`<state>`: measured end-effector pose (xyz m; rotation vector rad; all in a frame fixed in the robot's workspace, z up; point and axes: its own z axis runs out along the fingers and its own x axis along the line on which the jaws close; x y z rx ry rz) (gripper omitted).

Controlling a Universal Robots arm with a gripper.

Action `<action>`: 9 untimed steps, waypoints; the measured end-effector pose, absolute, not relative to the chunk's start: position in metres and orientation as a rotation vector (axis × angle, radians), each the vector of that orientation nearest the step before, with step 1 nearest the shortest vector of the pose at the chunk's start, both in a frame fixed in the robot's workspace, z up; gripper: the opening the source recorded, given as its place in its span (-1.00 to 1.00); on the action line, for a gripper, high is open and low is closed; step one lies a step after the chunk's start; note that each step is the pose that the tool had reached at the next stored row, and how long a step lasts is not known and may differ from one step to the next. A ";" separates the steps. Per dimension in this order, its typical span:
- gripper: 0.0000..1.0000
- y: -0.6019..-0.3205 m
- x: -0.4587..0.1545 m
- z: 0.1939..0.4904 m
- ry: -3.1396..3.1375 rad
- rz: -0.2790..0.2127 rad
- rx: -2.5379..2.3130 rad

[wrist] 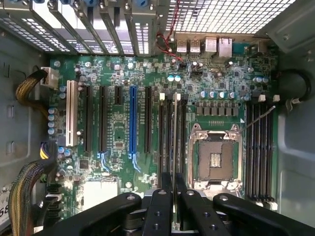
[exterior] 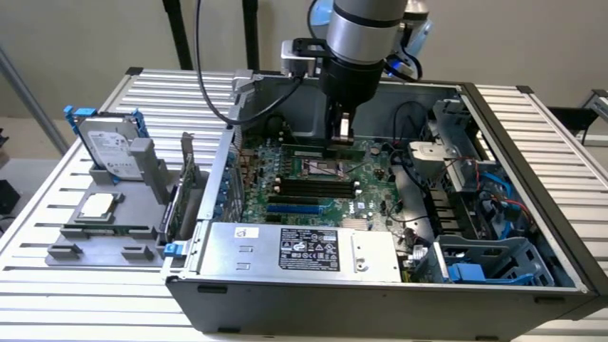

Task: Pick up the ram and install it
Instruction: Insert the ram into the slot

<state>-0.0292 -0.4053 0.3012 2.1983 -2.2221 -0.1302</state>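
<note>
Gripper [wrist: 173,181]: closed on the ram [wrist: 174,132], held edge-on.
Done: pickup.
Left: seating; ram hangs below gripper over memory slots [wrist: 161,140], apparently unseated.

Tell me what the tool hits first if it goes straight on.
Likely the black memory slots beside the empty processor socket; the ram in the tool would touch first, though depth is unclear.

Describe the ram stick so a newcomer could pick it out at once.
Inside the open computer case, find the motherboard and its square metal processor socket. Beside it, the ram is the thin stick seen edge-on, clamped in the pincer, unlike the fixed black slots around it.
</note>
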 end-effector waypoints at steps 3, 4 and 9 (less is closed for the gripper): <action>-0.73 -0.409 -0.029 0.296 -2.215 -0.133 2.202; -0.73 -0.410 -0.029 0.294 -2.213 -0.133 2.204; -0.73 -0.412 -0.030 0.285 -2.197 -0.133 2.219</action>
